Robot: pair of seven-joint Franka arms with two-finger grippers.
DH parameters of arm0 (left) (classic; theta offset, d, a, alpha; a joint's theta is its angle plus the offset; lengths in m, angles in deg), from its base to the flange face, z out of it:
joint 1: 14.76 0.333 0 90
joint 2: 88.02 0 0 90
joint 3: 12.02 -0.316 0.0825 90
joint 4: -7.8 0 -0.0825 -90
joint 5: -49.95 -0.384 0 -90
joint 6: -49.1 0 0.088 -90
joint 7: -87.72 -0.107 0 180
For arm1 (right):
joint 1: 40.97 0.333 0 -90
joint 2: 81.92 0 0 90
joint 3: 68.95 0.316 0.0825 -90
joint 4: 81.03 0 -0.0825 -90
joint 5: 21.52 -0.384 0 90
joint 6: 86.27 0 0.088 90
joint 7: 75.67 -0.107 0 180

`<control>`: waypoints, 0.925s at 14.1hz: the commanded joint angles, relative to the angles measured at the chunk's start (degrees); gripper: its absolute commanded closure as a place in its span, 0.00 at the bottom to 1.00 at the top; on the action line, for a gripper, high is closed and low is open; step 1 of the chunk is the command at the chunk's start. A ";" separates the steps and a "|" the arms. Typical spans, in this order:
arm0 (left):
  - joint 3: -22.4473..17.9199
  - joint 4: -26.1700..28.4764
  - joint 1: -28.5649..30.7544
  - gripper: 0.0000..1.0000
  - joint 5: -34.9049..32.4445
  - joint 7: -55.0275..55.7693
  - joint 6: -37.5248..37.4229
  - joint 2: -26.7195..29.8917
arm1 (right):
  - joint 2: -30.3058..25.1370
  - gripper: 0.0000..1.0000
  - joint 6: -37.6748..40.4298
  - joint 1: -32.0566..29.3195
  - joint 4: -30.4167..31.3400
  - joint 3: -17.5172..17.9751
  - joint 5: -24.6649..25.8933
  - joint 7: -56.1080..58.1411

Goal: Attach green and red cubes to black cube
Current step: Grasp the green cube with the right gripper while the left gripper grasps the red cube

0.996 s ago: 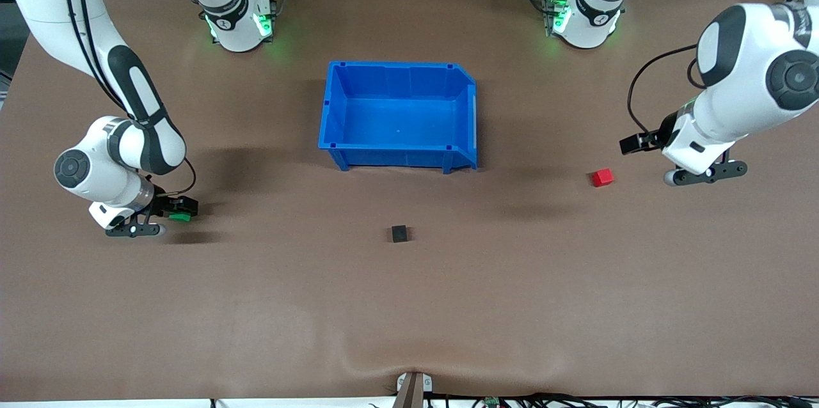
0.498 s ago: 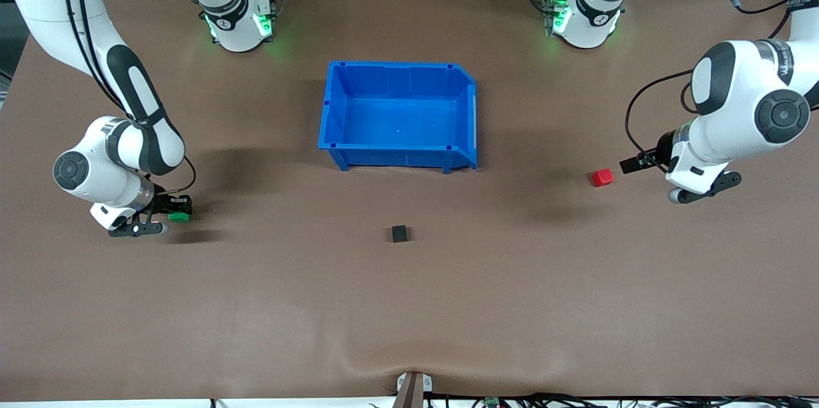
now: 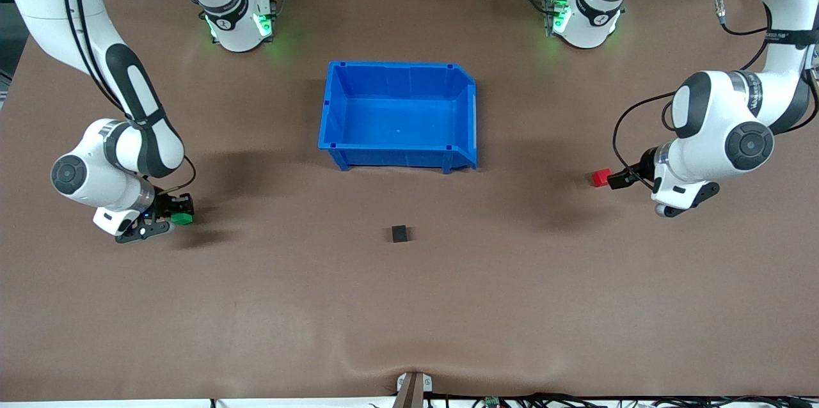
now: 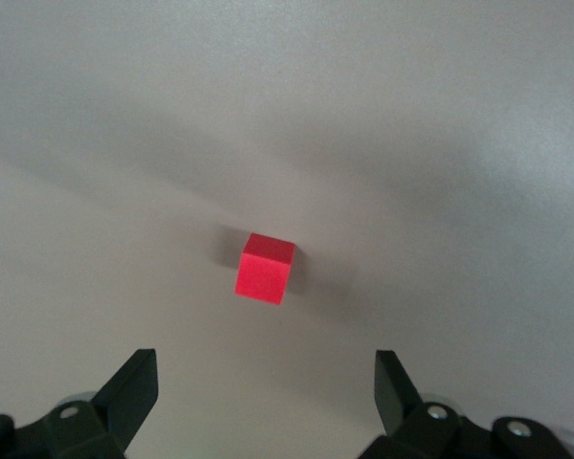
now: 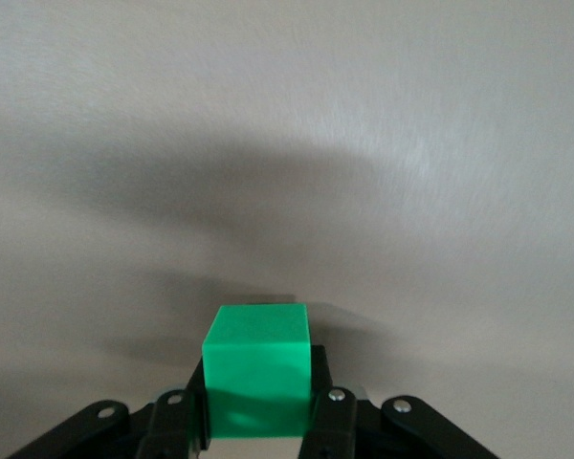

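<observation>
The green cube (image 3: 182,219) sits at the right arm's end of the table with my right gripper (image 3: 176,211) shut on it. In the right wrist view the green cube (image 5: 258,368) fills the gap of the right gripper (image 5: 258,406). The red cube (image 3: 600,177) lies on the table at the left arm's end. My left gripper (image 3: 616,179) is still well above the table near it. In the left wrist view the left gripper (image 4: 266,363) is open, and the red cube (image 4: 265,269) lies ahead of its fingers, apart from them. The black cube (image 3: 399,233) rests alone mid-table.
An empty blue bin (image 3: 333,139) stands mid-table, farther from the front camera than the black cube. Brown mat stretches bare around the black cube and toward the front edge.
My right gripper has shut on the green cube. The left arm has come down and moved toward the red cube, its gripper still open.
</observation>
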 commanded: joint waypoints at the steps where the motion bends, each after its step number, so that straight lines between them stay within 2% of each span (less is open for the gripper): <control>1: 0.28 2.00 0.25 0.00 0.21 1.02 4.09 -1.29 | -1.04 1.00 1.34 -1.23 -1.29 0.61 -0.72 7.67; 6: -0.15 4.11 0.51 0.00 -0.05 0.93 10.52 -4.55 | -1.04 1.00 4.32 0.00 -4.36 2.01 -0.72 21.99; 11: -0.42 6.75 0.51 0.00 -0.14 0.84 16.06 -6.04 | -0.87 1.00 7.75 1.32 -6.65 2.45 -0.72 29.73; 12: -0.42 6.84 0.60 0.02 -0.14 0.75 16.76 -6.57 | -0.69 1.00 8.98 1.75 -7.26 2.54 -0.72 31.93; 13: -0.33 6.84 1.38 0.10 -0.84 0.75 16.77 -6.66 | -0.60 1.00 9.86 2.28 -8.31 3.15 -0.81 34.12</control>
